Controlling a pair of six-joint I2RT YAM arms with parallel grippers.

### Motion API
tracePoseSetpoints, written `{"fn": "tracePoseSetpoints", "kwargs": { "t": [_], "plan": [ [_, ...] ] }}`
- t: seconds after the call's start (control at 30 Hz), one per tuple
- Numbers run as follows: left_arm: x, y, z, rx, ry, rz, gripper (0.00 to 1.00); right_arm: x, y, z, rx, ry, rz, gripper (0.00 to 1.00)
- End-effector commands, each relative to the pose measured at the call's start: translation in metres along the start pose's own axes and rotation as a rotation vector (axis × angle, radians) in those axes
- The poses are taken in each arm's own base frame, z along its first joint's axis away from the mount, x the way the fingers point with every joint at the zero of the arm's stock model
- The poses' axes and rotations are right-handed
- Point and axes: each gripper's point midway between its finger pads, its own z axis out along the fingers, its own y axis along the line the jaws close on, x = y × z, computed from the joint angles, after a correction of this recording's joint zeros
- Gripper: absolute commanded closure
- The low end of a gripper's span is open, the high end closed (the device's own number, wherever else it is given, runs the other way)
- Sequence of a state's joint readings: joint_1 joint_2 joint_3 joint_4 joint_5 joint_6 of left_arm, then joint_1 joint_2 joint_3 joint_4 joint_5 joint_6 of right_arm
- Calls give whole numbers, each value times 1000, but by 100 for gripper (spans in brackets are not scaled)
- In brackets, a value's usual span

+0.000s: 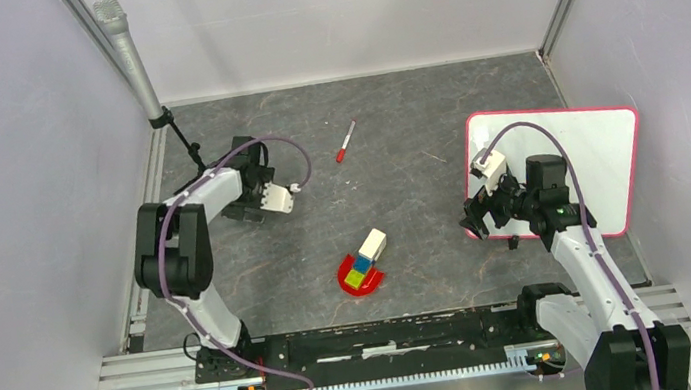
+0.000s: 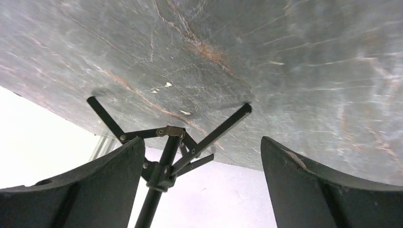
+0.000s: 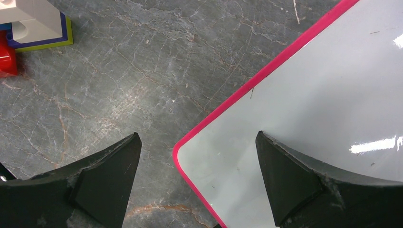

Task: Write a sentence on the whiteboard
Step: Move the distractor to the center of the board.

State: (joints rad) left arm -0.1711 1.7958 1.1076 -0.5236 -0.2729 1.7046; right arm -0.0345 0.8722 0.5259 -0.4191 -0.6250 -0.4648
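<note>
The whiteboard point(image 1: 583, 149), white with a pink-red border, lies flat at the right of the table. It shows blank in the right wrist view point(image 3: 309, 95). My right gripper point(image 1: 479, 220) is open and empty just above the board's near-left corner, and that rounded corner lies between its jaws point(image 3: 198, 134). A marker point(image 1: 346, 141) with a white body and red cap lies on the table at the back centre, apart from both grippers. My left gripper point(image 1: 250, 167) is open and empty at the back left, pointing at the tripod foot of a stand point(image 2: 166, 137).
A microphone on a black tripod stand point(image 1: 135, 66) rises in the back-left corner. A red curved piece with stacked coloured blocks point(image 1: 363, 265) sits at the table's centre front and also shows in the right wrist view point(image 3: 33, 23). Pale walls enclose three sides.
</note>
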Motion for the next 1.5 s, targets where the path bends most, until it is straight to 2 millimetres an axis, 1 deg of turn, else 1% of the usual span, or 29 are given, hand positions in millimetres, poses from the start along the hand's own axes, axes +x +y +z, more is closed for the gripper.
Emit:
{"fn": "tracePoseSetpoints", "kwargs": {
  "t": [0.0, 0.13, 0.2, 0.27, 0.33, 0.4, 0.47, 0.53, 0.6, 0.63, 0.7, 0.77, 0.8, 0.87, 0.97, 1.0, 1.07, 1.2, 1.4, 1.47],
  "plan": [
    [-28, -15, -43, 18, -107, -62, 2, -12, -3, -1, 10, -38, -26, 3],
    [-74, -20, -94, 41, -239, -116, 2, -17, 2, -3, -8, -62, -36, 3],
    [-103, -23, -123, 39, -306, -140, 2, -24, 4, -5, -19, -81, -45, 3],
    [-134, -27, -148, 27, -368, -145, 2, -36, 4, -10, -22, -105, -61, 3],
    [-160, -30, -168, 29, -419, -163, 2, -50, 1, -18, -6, -117, -80, 3],
    [-184, -30, -188, 46, -498, -209, 2, -59, -3, -28, 19, -98, -102, 3],
    [-199, -29, -202, 69, -556, -270, 2, -59, -8, -40, 56, -47, -134, 2],
    [-209, -28, -213, 82, -602, -317, 2, -50, -15, -51, 114, 22, -160, 2],
    [-218, -31, -223, 83, -634, -345, 3, -30, -23, -64, 176, 131, -190, 1],
    [-226, -33, -229, 75, -651, -356, 2, -14, -27, -73, 206, 216, -214, 6],
    [-236, -40, -232, 86, -654, -352, 2, 7, -28, -83, 212, 321, -258, 11],
    [-245, -46, -236, 102, -662, -347, 2, 23, -26, -92, 197, 393, -344, 14],
    [-248, -49, -238, 112, -671, -350, 2, 27, -28, -97, 212, 419, -386, 15],
    [-254, -50, -240, 128, -685, -371, 2, 36, -35, -106, 229, 482, -464, 22],
    [-260, -48, -246, 143, -714, -413, 2, 53, -41, -114, 228, 604, -461, 34],
    [-262, -47, -249, 143, -731, -426, 2, 58, -43, -114, 223, 630, -455, 39],
    [-265, -44, -257, 139, -767, -449, 1, 69, -41, -110, 204, 652, -442, 45],
    [-267, -41, -264, 134, -800, -480, 1, 92, -37, -97, 161, 681, -443, 51],
    [-266, -44, -265, 136, -802, -492, 1, 117, -35, -84, 129, 702, -465, 53],
    [-266, -43, -266, 132, -808, -496, 1, 117, -34, -77, 124, 672, -468, 53]
  ]
}}
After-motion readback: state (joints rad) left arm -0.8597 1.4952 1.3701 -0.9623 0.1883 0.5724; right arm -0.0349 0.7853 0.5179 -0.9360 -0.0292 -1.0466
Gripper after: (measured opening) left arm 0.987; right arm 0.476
